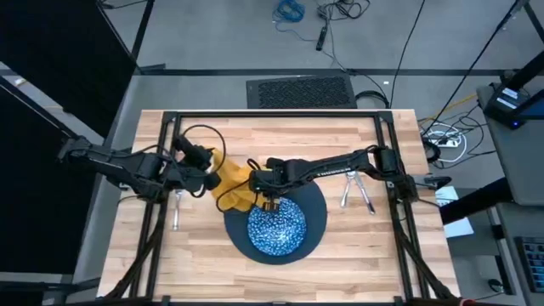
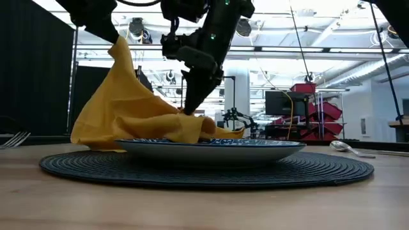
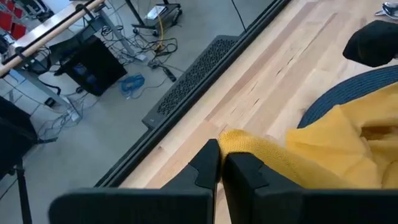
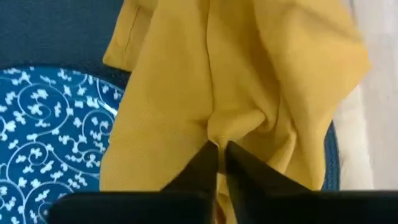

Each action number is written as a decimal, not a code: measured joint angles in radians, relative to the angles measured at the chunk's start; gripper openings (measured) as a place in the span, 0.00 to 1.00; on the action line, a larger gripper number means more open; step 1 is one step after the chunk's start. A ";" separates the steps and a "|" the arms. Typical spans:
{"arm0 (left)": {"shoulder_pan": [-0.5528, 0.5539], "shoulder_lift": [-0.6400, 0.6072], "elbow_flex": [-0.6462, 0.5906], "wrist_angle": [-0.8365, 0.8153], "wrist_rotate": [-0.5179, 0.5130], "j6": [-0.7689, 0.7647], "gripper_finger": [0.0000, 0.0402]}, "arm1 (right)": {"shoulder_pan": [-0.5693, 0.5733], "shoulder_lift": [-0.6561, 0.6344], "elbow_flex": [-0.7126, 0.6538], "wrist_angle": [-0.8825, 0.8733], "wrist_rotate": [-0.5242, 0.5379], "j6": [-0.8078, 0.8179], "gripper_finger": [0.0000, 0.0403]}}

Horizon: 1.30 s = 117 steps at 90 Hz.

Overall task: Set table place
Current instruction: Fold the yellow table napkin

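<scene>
Fork [image 1: 177, 212] lay on the surface left of the plate. Left gripper [image 1: 209, 172], left of the plate, pinched one raised corner of the mustard napkin [image 1: 233, 187], fingers [image 3: 208, 167] narrowed on cloth. Napkin draped from that corner down onto the left rim of the speckled dish [image 1: 276, 228], itself centred on the dark placemat [image 1: 316, 204]. Right gripper [image 1: 269, 201], over the dish's far rim, clamped on a bunched fold, fingers nearly together. Judged light, limp, prone to sagging and slipping; best held at corners or hems. Knife and spoon [image 1: 357, 189] lay right of the plate.
</scene>
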 joint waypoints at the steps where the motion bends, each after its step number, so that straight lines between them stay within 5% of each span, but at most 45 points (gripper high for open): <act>1: 0.000 0.000 0.000 0.000 0.000 0.000 0.00 | 0.000 0.000 0.000 0.003 0.001 -0.001 0.02; 74: 0.000 0.000 0.000 0.004 0.017 -0.009 0.00 | 0.048 -0.003 0.316 -0.412 0.263 -0.028 0.00; 117: 0.000 0.000 0.000 0.004 0.017 -0.010 0.00 | 0.052 -0.004 0.294 -0.358 0.095 0.033 0.13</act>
